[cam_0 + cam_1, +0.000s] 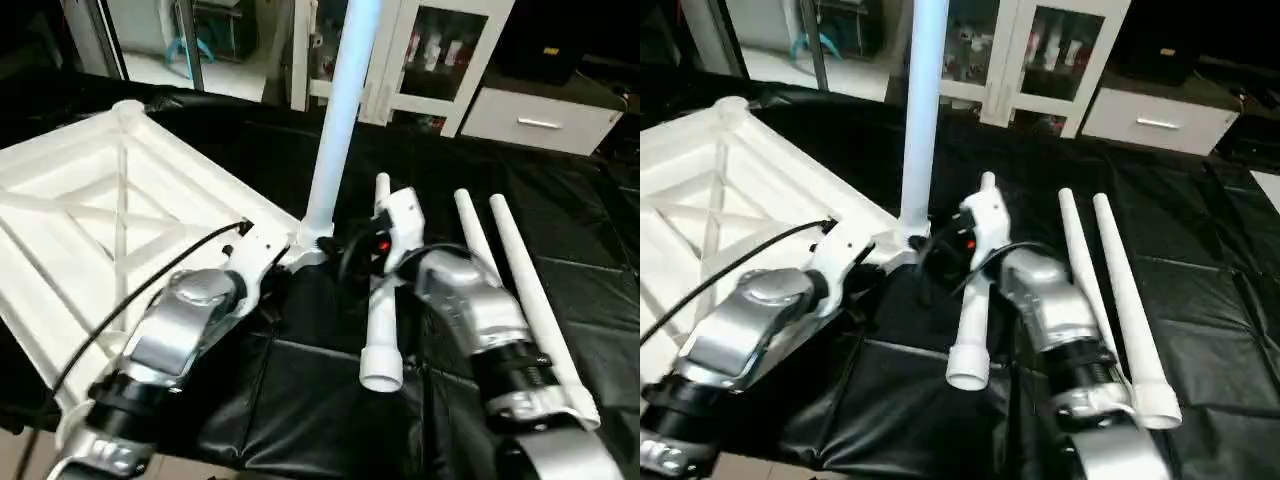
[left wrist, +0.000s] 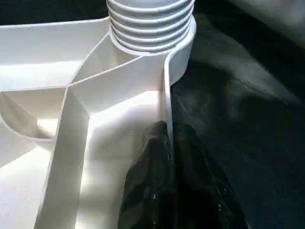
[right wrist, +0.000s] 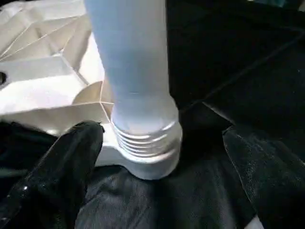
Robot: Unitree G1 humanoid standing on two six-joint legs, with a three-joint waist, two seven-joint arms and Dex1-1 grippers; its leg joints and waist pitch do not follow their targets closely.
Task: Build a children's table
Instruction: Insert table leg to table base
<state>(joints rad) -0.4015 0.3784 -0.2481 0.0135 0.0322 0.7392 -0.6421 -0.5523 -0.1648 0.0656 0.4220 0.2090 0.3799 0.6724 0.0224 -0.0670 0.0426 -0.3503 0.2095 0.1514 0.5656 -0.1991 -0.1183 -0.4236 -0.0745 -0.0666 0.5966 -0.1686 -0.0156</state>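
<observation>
Altogether four long tapered white tube legs show: one upright leg (image 1: pixel 338 110) standing in the round corner socket (image 3: pixel 147 160) of the white plastic rectangular tabletop (image 1: pixel 90 230), its ridged threads partly visible above the socket rim, and three lying loose on the black-covered work surface (image 1: pixel 560 230). The tabletop lies ribs-up at about 9 o'clock from the middle of the head view, its X-ribs facing the camera and its near corner with the socket at the centre. Of the loose legs, one (image 1: pixel 381 320) lies at about 4 o'clock from the socket, wide end toward the robot, partly under the right forearm; a pair (image 1: pixel 1110 290) lies side by side at about 3 o'clock, nearly parallel.

The left pincer (image 2: pixel 167 157) is closed tight on the thin outer edge wall of the tabletop, just beside the socket. The right pincer (image 3: pixel 162 186) stands wide apart around the foot of the upright leg, one finger (image 3: pixel 57 176) on each side, gripping nothing.

Bare black cloth lies open beyond the pair of legs toward 3 o'clock and past the socket toward 12 o'clock, where white cabinets (image 1: pixel 460 60) stand.
</observation>
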